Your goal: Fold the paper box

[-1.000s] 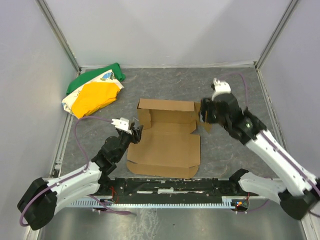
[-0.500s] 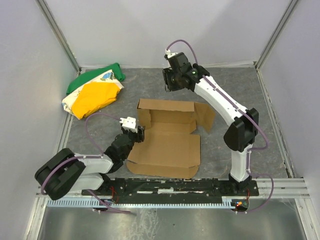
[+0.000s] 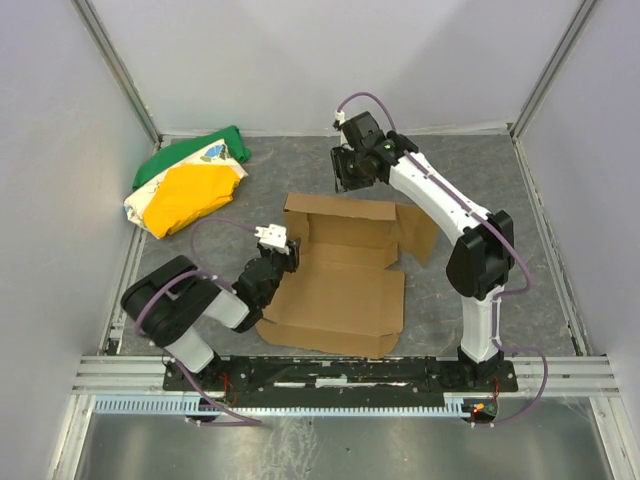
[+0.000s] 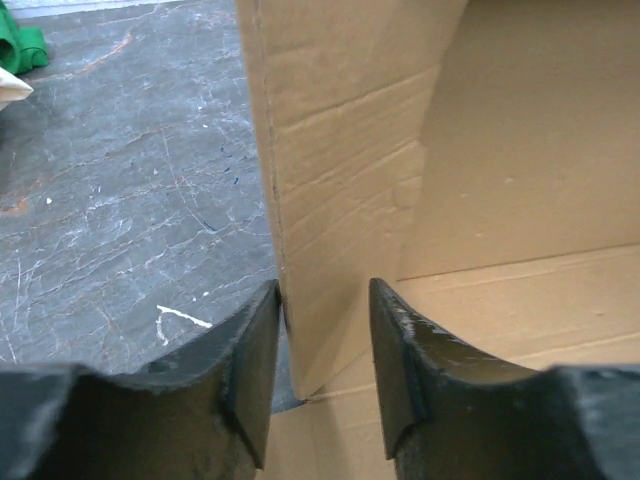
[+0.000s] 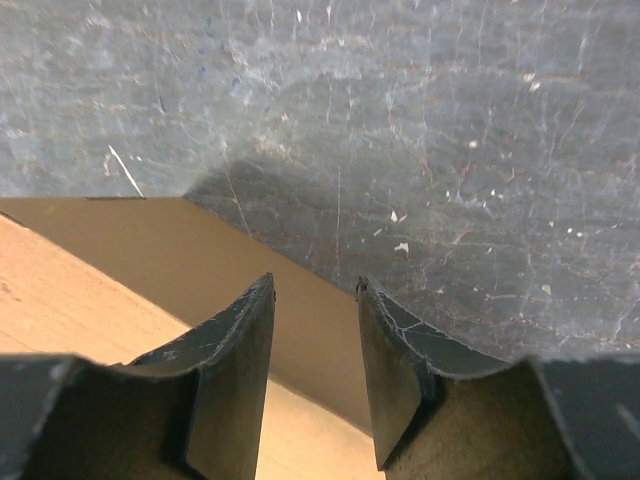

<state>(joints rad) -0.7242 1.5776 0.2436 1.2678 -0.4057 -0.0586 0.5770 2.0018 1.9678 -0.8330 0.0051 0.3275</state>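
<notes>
The paper box [image 3: 345,285] is a brown cardboard sheet lying partly folded mid-table, its back wall and side flaps raised. My left gripper [image 3: 289,254] sits at the box's left flap. In the left wrist view the jaws [image 4: 323,292] stand open, with the upright flap edge [image 4: 330,200] between them, close to the left finger. My right gripper [image 3: 350,182] hangs over the box's back wall. In the right wrist view it [image 5: 313,287] is open and empty above the back wall's top edge [image 5: 150,235], and grey table lies beyond.
A green, yellow and white cloth bundle [image 3: 190,185] lies at the far left of the table. White enclosure walls with metal posts [image 3: 120,75] ring the grey table. The arms' mounting rail [image 3: 340,372] runs along the near edge.
My right arm swung from the box's right flap to behind its back wall. My left arm drew in and its gripper moved down onto the left flap. The box shifted slightly.
</notes>
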